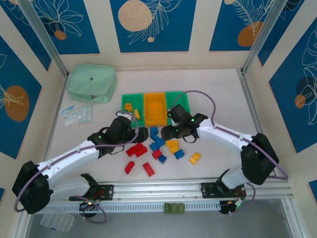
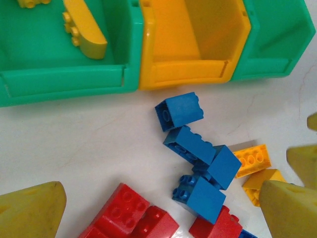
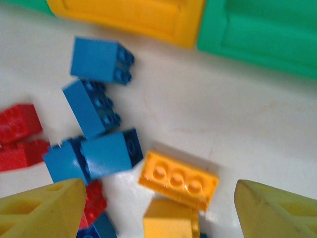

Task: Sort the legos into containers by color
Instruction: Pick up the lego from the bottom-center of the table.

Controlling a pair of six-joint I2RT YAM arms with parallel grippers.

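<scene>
Both tools hang low over the table [image 1: 223, 94], jaws spread wide and holding nothing. The left tool [image 2: 161, 198] and right tool [image 3: 159, 191] face each other across the loose legos [image 1: 157, 146]. These lie scattered just near of the containers [image 1: 177, 99]. Two yellow bricks [image 2: 84, 34] sit in the left green bin.

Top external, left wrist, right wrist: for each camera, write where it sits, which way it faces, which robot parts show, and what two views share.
Top external: above and behind the bases, facing down onto the table; left arm and right arm show.
Left wrist: on the left arm, facing down toward the left green bin; the left fingers show at bottom corners.
Right wrist: on the right arm, facing down at a yellow brick; the right fingers likewise.
Shared by both wrist views: blue bricks, the orange bin.
</scene>
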